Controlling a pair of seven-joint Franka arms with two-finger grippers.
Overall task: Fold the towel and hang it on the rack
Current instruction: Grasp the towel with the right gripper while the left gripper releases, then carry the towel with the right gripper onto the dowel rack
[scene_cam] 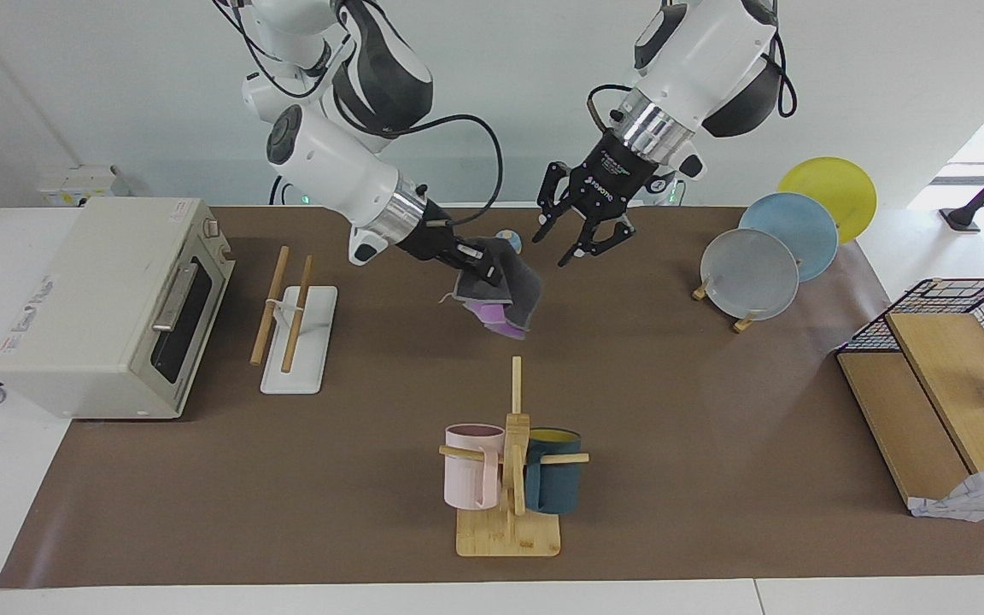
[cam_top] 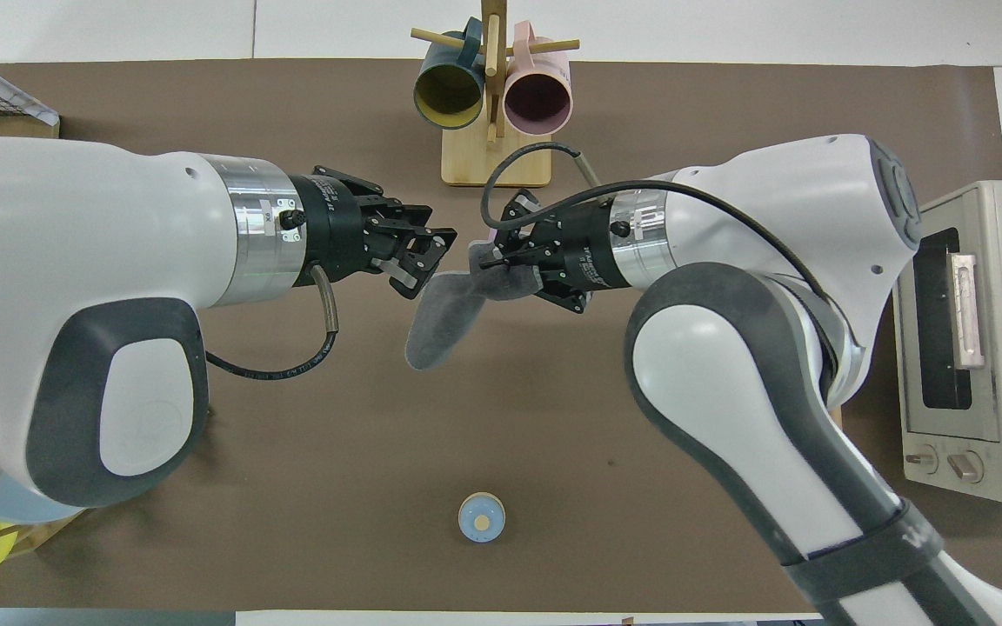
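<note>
The towel (scene_cam: 509, 295) hangs folded from my right gripper (scene_cam: 490, 266), dark grey outside with purple showing at its lower edge. That gripper is shut on the towel's upper edge, above the brown mat's middle. From overhead the towel (cam_top: 438, 320) droops below the right gripper (cam_top: 490, 268). My left gripper (scene_cam: 579, 246) is open with nothing in it, a short way from the towel toward the left arm's end; overhead, the left gripper (cam_top: 433, 261) shows its fingers spread. The rack (scene_cam: 291, 325), two wooden rods over a white base, stands bare toward the right arm's end.
A toaster oven (scene_cam: 108, 307) sits beside the rack at the right arm's end. A bamboo mug stand (scene_cam: 509, 478) with two mugs stands farther from the robots. Plates on a stand (scene_cam: 752, 273) and a wire basket (scene_cam: 970, 316) are at the left arm's end. A small blue disc (cam_top: 481, 517) lies near the robots.
</note>
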